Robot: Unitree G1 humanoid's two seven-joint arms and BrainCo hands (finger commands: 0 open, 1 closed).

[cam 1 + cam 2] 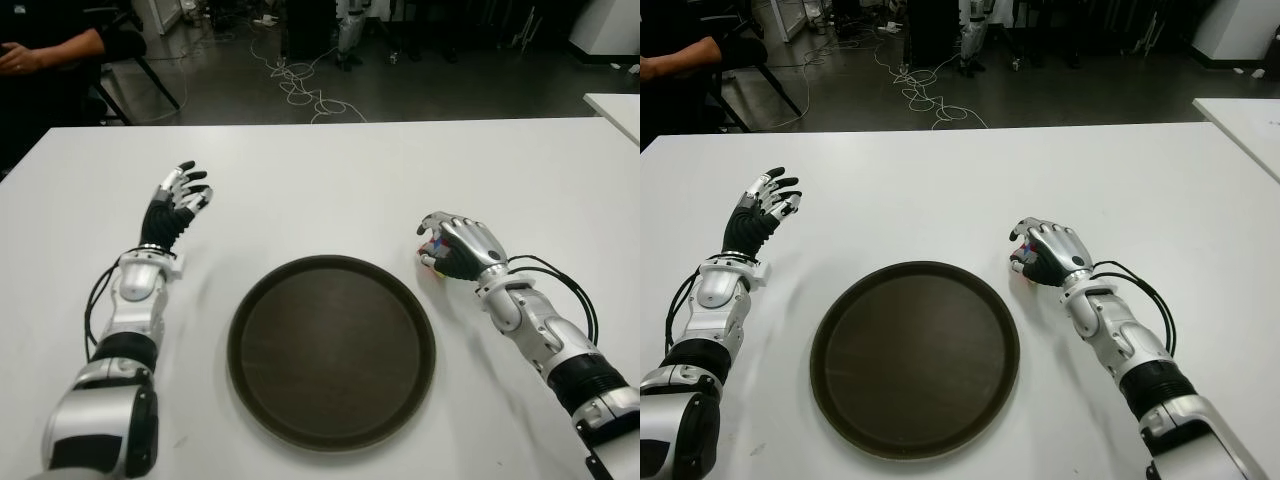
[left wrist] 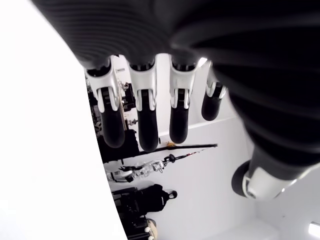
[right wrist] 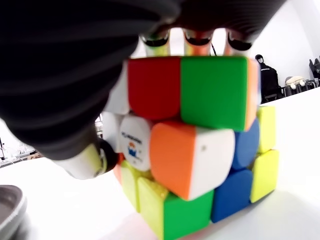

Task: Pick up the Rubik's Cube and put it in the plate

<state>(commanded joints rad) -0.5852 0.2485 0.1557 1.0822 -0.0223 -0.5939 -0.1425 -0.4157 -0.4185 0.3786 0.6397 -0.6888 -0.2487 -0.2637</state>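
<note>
I've got the right hand (image 1: pixel 455 246) down over the Rubik's Cube (image 3: pixel 192 145), just off the right edge of the plate (image 1: pixel 255 320), on the white table (image 1: pixel 330 180). From the head cameras the cube is almost all hidden; only a sliver of colour peeks out under the fingers (image 1: pixel 1030 240). The right wrist camera tells me more: the cube fills the view, its layers twisted out of line, sitting on the table with the fingers curled over its top and far side and the thumb (image 3: pixel 87 160) pressed against its near side. So the hand is closed around the cube, which is on the table, outside the plate.

The plate is dark, round and sits in front of me between the two arms.

My left hand (image 1: pixel 178 205) shows well to the left of the plate, fingers spread and pointing away, holding nothing. A person's arm (image 1: pixel 50 50) shows at the far left, beyond the table.
</note>
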